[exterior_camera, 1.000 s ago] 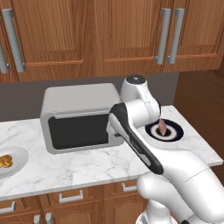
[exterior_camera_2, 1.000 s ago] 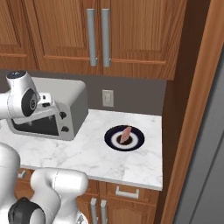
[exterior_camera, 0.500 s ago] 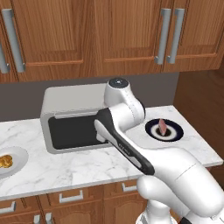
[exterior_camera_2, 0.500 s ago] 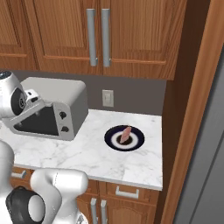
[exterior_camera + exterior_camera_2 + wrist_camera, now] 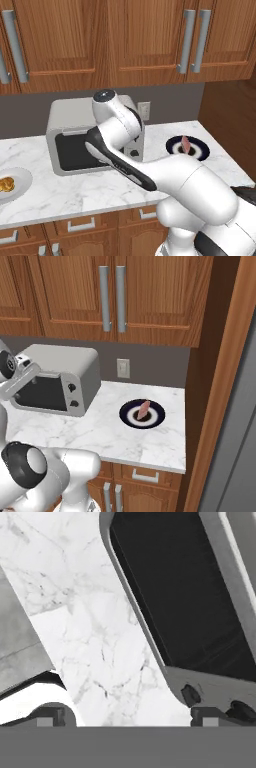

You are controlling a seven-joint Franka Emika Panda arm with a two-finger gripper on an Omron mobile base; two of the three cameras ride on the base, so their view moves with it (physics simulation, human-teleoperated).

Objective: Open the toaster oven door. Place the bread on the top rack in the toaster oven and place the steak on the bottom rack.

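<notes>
**Ana:** Hand view first: how does the hand stand?

**Ben:** Fingers spread wide apart, nothing between them. One fingertip sits at the lower left of that view and the other at the lower right, over the marble bench just in front of the toaster oven.

**Ana:** And the toaster oven door?

**Ben:** Its dark glass pane lies straight ahead of the hand. In the left base view the door looks closed against the grey box, partly hidden by the arm. The two knobs show on the right front panel in the right base view.

**Ana:** The racks?

**Ben:** I cannot tell; the glass is too dark.

**Ana:** Where is the food?

**Ben:** The steak lies on a dark plate to the right of the oven, well apart from it. The bread rests on a white plate at the left end of the bench, near its front edge.

**Ana:** Behind?

**Ben:** Wooden cabinets above, and a wall outlet.
</notes>
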